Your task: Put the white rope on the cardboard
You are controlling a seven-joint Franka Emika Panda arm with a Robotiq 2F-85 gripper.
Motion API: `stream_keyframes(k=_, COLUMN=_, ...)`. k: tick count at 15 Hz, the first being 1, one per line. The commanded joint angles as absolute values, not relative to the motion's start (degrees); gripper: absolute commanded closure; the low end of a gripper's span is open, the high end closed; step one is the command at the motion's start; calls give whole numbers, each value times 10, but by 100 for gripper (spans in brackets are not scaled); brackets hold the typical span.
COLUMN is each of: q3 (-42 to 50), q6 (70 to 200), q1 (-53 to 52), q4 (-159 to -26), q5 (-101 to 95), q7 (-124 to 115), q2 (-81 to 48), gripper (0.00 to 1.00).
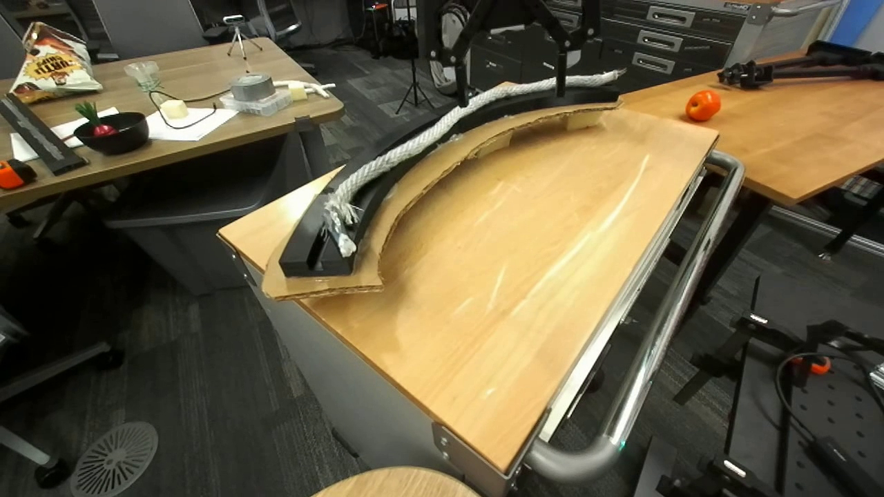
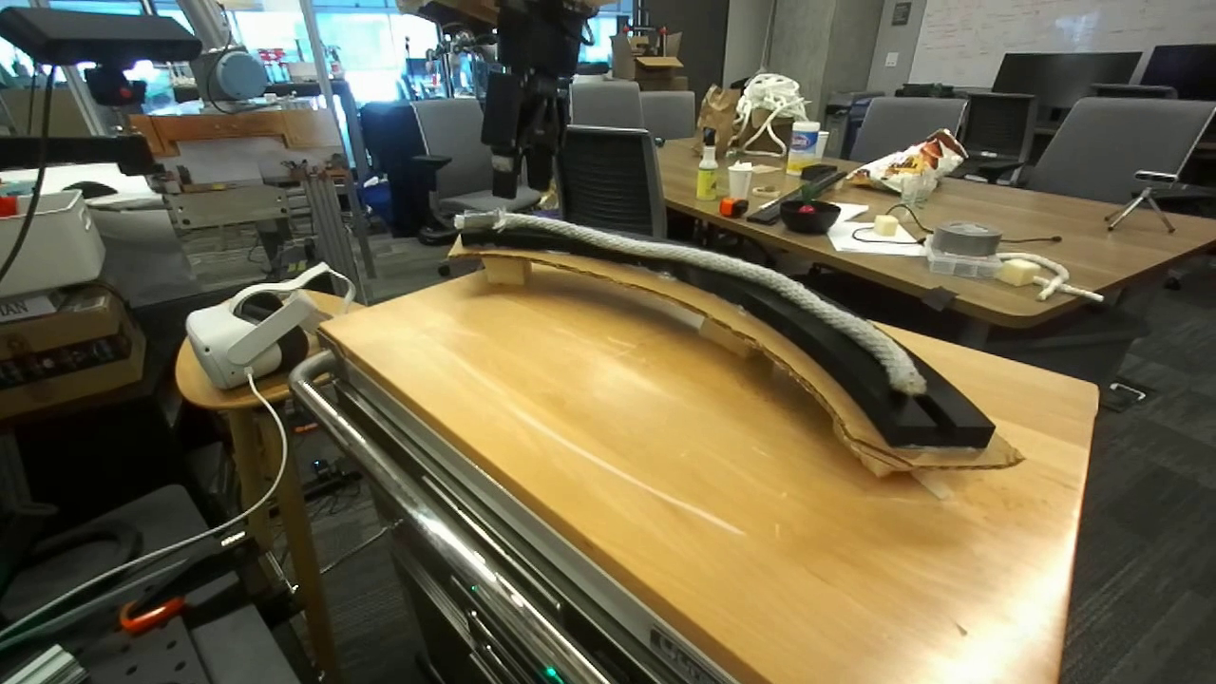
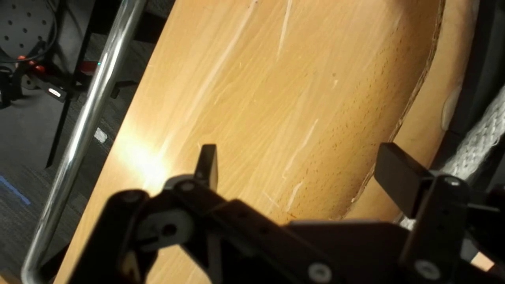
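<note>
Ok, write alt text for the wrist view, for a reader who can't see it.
Open black jaws, holding nothing, stand at the bottom with a wooden tabletop beyond. At right, a white rope lies along a curved black strip on top of cardboard, partly hidden behind the jaws; at left, a metal rail runs beside the tabletop.

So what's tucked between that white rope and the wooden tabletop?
A black curved strip lies under the rope, then tan cardboard, with small tan blocks under parts of that. Both exterior views show it.
</note>
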State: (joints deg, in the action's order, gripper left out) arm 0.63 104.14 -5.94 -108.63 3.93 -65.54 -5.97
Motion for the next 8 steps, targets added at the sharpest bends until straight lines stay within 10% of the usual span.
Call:
stream_keyframes(k=1, q3=0, q6=1119, q1=-54, q4=-1093, q5=49, q7=-723, q2=-61, gripper=0)
stream_keyframes(k=8, q3=-1, q6=1213, q1=-55, q4=-1082, q5=21, q7=-791, q2=-90, gripper=0)
